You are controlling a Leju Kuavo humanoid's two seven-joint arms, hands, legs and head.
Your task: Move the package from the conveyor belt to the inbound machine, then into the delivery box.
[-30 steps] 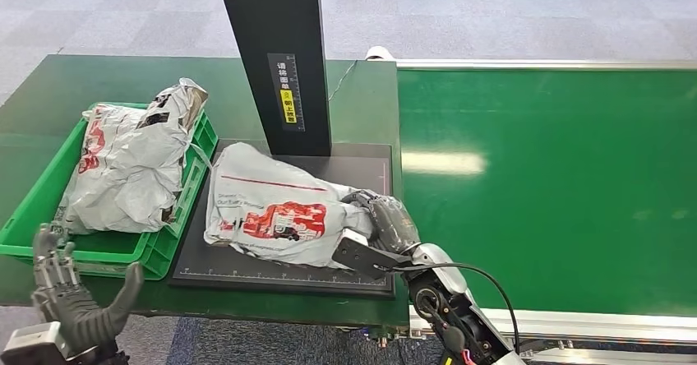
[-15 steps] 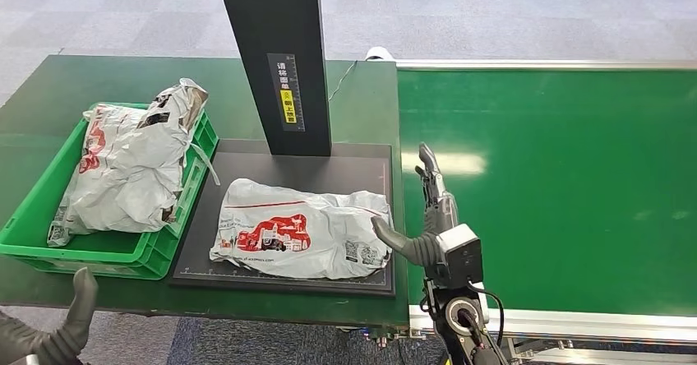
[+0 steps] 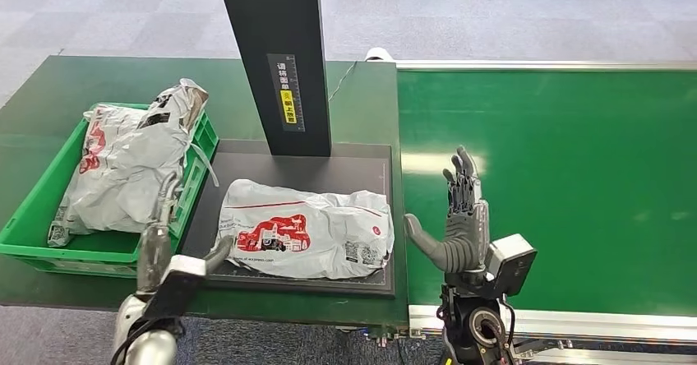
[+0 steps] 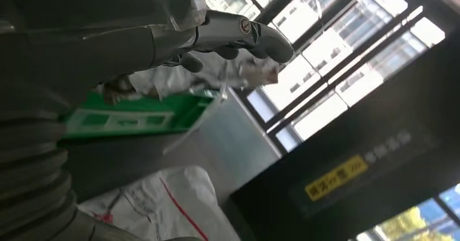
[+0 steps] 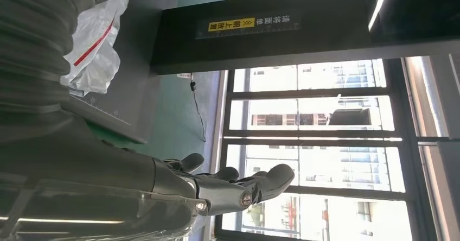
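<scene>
Lying crumpled on black scanner plate [image 3: 362,153]: grey-white red-printed package [image 3: 306,229] | left robot hand [image 3: 161,235] spread, empty | right robot hand [image 3: 457,221] spread, empty

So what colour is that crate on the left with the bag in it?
Bright green; the crate shows best in the head view.

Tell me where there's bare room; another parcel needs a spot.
The green conveyor belt is bare beside the open right hand. The dark green table is free behind the green bin. Crowded: a package covers the scanner plate's front, another fills the bin, with the left hand between.
</scene>
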